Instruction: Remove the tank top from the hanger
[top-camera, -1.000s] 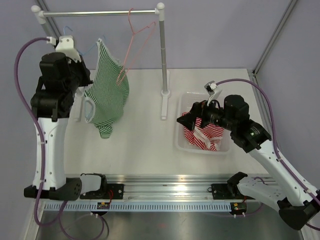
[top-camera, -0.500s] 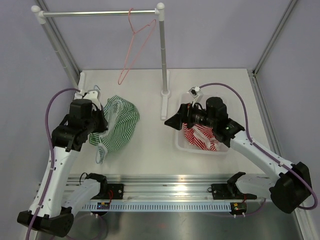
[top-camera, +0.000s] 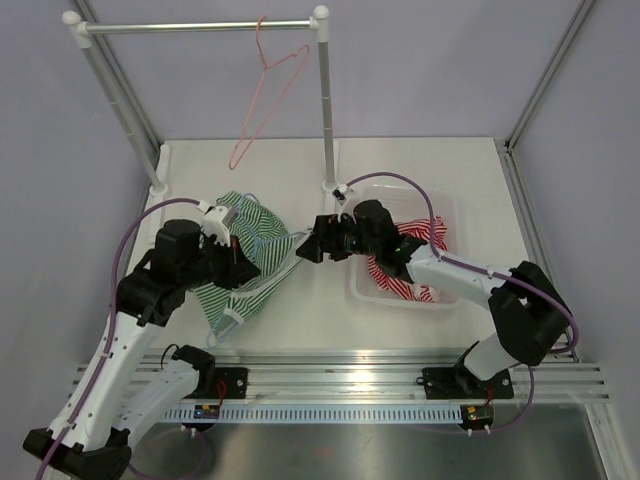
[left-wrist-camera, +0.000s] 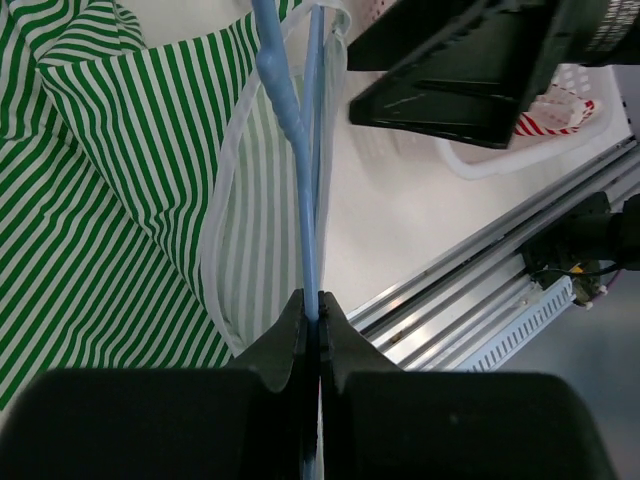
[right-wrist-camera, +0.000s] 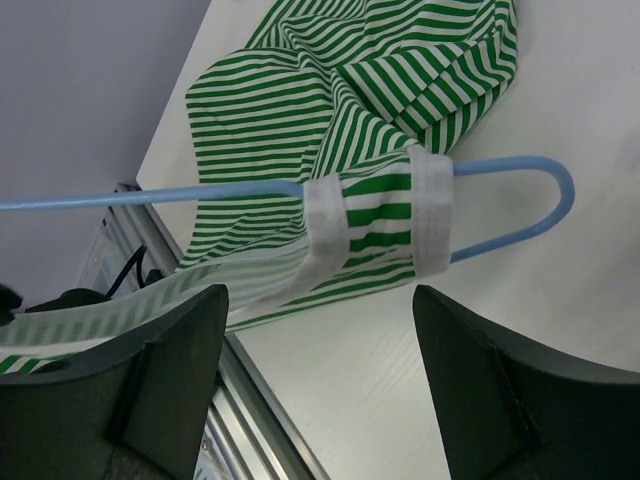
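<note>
- Looking at a green-and-white striped tank top: soft knit, white binding along the edges, slumped in a crumpled heap on the white table just off the left side of the clear plastic bin.
- Not off yet, though. Threaded on a thin blue hanger, a smooth round rod that bends into a rounded loop at the end nearest the bin.
- Can make out one white-edged strap wrapped flat around that rod right before the bend.
- Pinching the blue rod tight with the left gripper, black fingers pressed flat together on it, over the garment and further from the bin than the other gripper.
- Holding nothing with the right gripper: chunky black wedge-shaped fingers spread wide, sitting between the bin and the strap end of the hanger. Close to the loop, but can't tell if touching.
- Inside the bin, seeing bunched red-and-white striped fabric.
- Back behind the tank top, spotting a bare pink wire hanger dangling off the grey metal rail of the rack.
</note>
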